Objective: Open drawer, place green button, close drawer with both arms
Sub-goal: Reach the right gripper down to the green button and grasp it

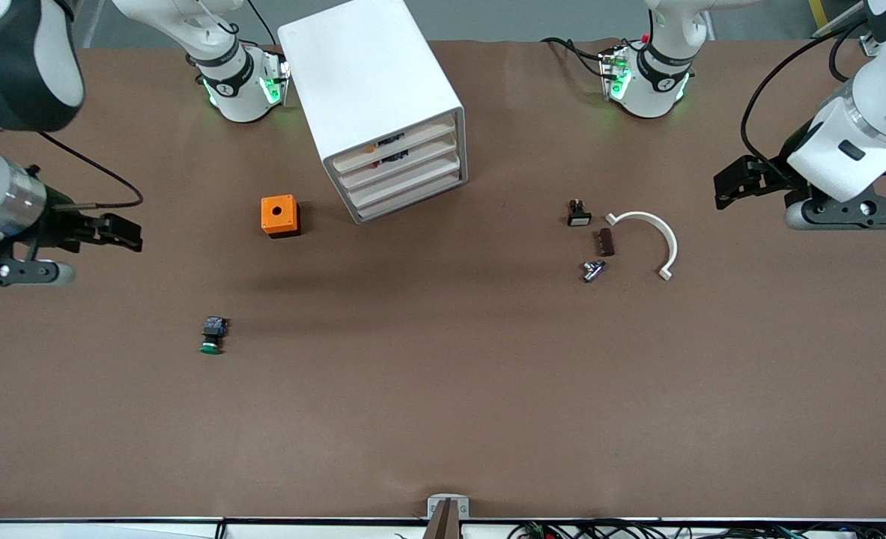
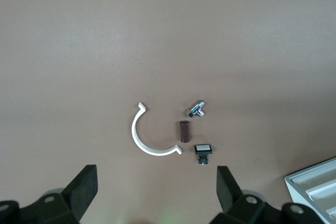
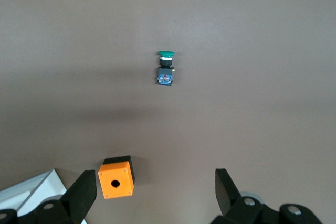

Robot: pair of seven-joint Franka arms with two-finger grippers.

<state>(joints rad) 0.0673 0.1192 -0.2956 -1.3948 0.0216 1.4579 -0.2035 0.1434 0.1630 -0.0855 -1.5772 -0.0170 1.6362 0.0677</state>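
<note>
Judging the button (image 1: 212, 335) as light, hard plastic, smooth green cap, blocky black-and-blue body; lying on its side on the table (image 1: 443, 419), nearer to the front camera than the orange box (image 1: 280, 215); best pinched across the flat body, not the rounded cap; right gripper (image 1: 117, 232) spread wide, holding nothing, above the right arm's end; drawer (image 1: 413, 185) shut in the glossy white cabinet (image 1: 368, 82), rigid, probably sliding easily; left gripper (image 1: 735, 187) likewise agape and empty, waiting above the left arm's end.

No lettering, label, brand, number or sign can be read on anything in these views.
</note>
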